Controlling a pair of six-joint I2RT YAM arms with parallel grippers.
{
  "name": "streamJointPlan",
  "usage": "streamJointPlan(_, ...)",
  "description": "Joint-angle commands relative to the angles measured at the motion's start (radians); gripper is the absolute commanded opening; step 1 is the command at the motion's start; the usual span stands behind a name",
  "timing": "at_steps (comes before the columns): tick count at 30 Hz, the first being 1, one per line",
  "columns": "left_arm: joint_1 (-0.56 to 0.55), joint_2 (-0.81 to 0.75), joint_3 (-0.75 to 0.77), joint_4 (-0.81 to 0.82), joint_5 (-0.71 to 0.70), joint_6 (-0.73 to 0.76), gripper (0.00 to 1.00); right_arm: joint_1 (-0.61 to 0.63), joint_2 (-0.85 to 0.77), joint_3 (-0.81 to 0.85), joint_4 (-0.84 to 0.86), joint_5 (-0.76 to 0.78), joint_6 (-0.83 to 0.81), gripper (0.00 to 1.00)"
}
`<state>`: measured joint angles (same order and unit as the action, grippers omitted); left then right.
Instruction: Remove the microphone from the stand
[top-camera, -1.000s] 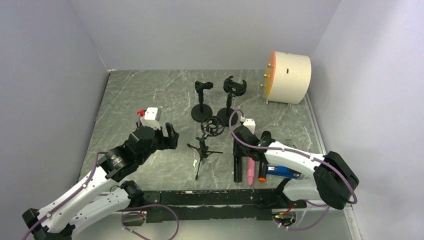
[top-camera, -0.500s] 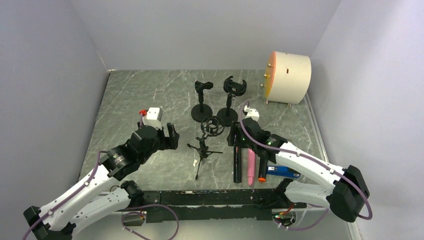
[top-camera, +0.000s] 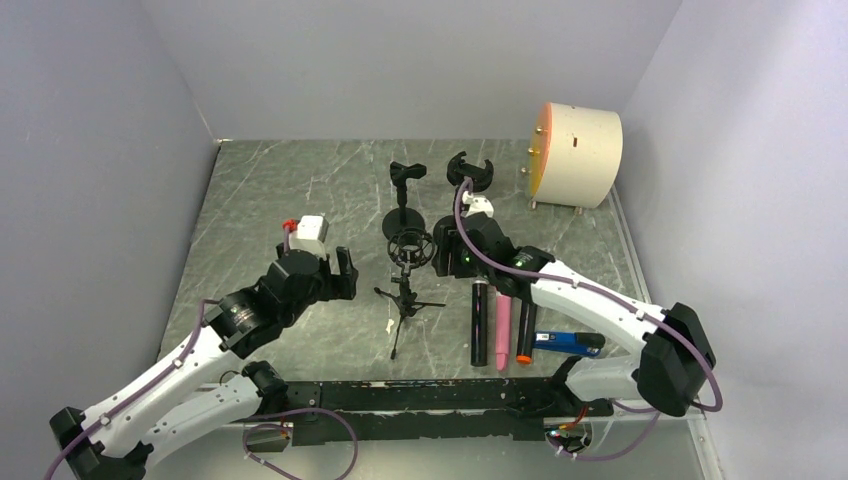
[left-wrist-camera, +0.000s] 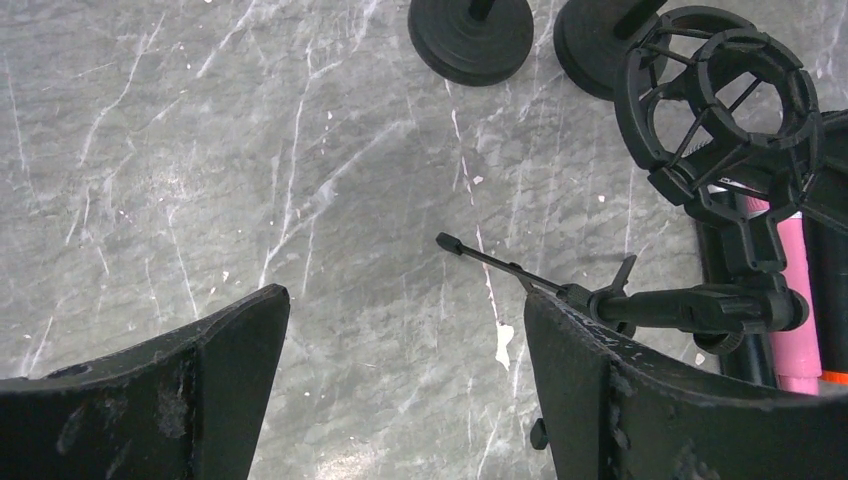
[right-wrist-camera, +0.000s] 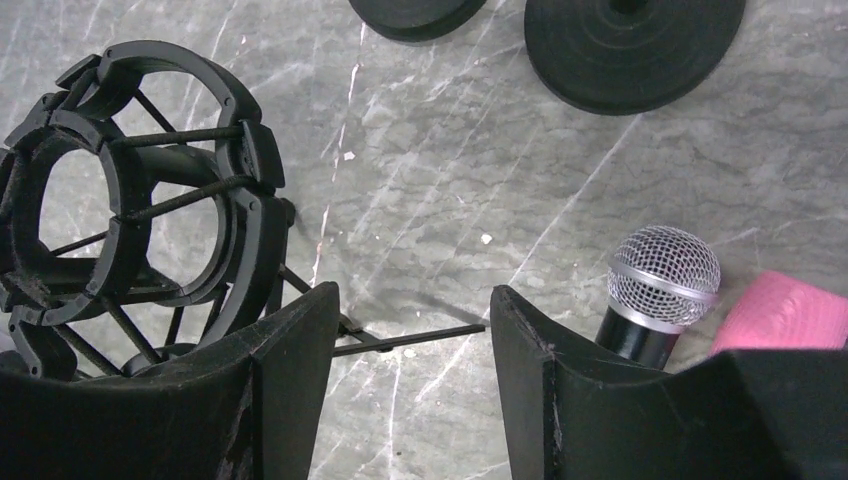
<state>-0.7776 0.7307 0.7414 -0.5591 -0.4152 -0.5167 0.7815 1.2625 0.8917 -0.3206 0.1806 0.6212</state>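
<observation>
Table (top-camera: 270, 190): open marble runs left of the stand to the wall edge. Left gripper (left-wrist-camera: 400, 330) is spread wide and empty, near the tripod stand (top-camera: 408, 275). Right gripper (right-wrist-camera: 415, 300) is parted and empty, beside the ring mount (right-wrist-camera: 150, 200). Microphone (right-wrist-camera: 662, 285) lies flat, off the stand, just beside a pink microphone (right-wrist-camera: 790, 310).

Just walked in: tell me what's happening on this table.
The right gripper, open and empty, hangs beside the small tripod stand, whose ring holder is empty. The left gripper, also open, hovers on the stand's other side. A silver-headed microphone lies on the table by a pink cylinder.
</observation>
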Motion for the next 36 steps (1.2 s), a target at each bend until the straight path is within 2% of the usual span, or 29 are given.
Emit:
streamJointPlan(1, 0.003, -0.001, 0.045, 0.007, -0.03, 0.02, 0.93, 0.002, -0.02, 0.048, -0.012, 0.047, -0.043, 0.61)
streamJointPlan(7, 0.006, 0.039, 0.09, -0.007, -0.099, 0.118, 0.95, -0.028, -0.137, 0.007, -0.008, 0.164, -0.098, 0.71)
streamJointPlan(12, 0.053, 0.118, 0.183, -0.015, -0.109, 0.242, 0.95, -0.083, -0.223, 0.0, 0.011, 0.248, -0.234, 0.82)
streamJointPlan(15, 0.118, 0.169, 0.226, -0.004, -0.054, 0.3, 0.95, -0.15, -0.283, -0.009, 0.039, 0.265, -0.292, 0.88)
streamJointPlan(17, 0.179, 0.195, 0.248, -0.001, -0.002, 0.321, 0.95, -0.225, -0.321, -0.019, 0.065, 0.222, -0.307, 0.91)
streamJointPlan(20, 0.308, 0.217, 0.267, 0.011, 0.149, 0.335, 0.95, -0.331, -0.357, -0.041, 0.122, 0.129, -0.341, 0.94)
streamJointPlan(22, 0.409, 0.223, 0.276, 0.015, 0.271, 0.34, 0.95, -0.383, -0.353, -0.067, 0.192, 0.044, -0.408, 0.97)
streamJointPlan(24, 0.501, 0.228, 0.294, -0.005, 0.351, 0.335, 0.95, -0.429, -0.32, -0.034, 0.159, 0.004, -0.432, 0.99)
streamJointPlan(27, 0.625, 0.211, 0.297, -0.016, 0.404, 0.324, 0.95, -0.508, -0.286, -0.014, 0.164, -0.045, -0.449, 0.99)
streamJointPlan(30, 0.713, 0.172, 0.26, 0.018, 0.484, 0.311, 0.95, -0.574, -0.273, -0.019, 0.211, -0.173, -0.507, 0.99)
streamJointPlan(33, 0.721, 0.126, 0.207, 0.037, 0.478, 0.297, 0.95, -0.577, -0.25, 0.031, 0.149, -0.115, -0.476, 0.99)
streamJointPlan(36, 0.722, 0.085, 0.176, 0.038, 0.452, 0.294, 0.95, -0.577, -0.236, 0.083, -0.003, 0.022, -0.298, 0.99)
